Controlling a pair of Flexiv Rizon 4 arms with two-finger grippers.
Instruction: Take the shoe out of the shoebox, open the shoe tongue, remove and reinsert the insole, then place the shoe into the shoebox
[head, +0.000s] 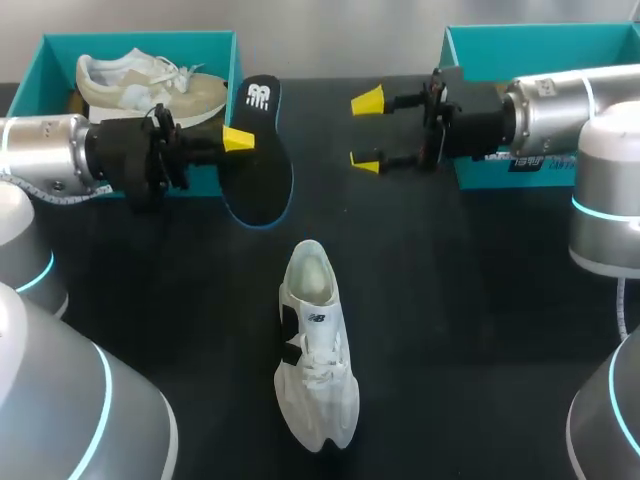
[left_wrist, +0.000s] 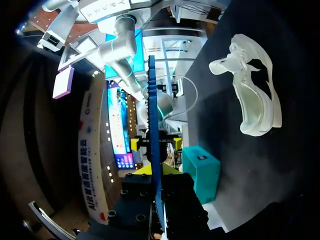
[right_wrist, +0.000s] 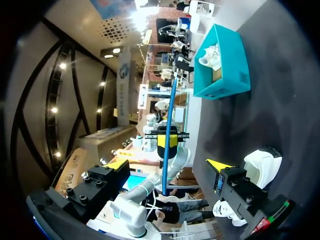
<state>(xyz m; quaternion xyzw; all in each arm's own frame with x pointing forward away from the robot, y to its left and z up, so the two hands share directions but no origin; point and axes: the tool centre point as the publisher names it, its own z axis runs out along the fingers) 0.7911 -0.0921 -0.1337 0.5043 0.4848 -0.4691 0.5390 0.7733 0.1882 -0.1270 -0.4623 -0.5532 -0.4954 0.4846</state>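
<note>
Lower centre of the head view: white shoe (head: 315, 345) lies on the black table (head: 480, 300), well apart from both boxes, mouth open, no insole inside; laces white, a small dark mark on its side.

Upper left: left pincer (head: 240, 140) pinches the insole (head: 257, 150), black with a blue rim, held off the table. A white logo sits at its heel end; not transcribed. Behind it, teal shoebox (head: 40, 60) holding a beige shoe (head: 150, 85).

Upper right: right pincer (head: 367, 130) is spread, nothing in it, in front of the second teal shoebox (head: 470, 40).

Left wrist view only: insole (left_wrist: 154, 150) seen edge-on, a thin blue line clamped between the fingers; white shoe (left_wrist: 250, 90) lies ahead and to one side.

Right wrist view: yellow tips wide apart (right_wrist: 167, 165), insole (right_wrist: 169, 130) edge-on ahead of them.
</note>
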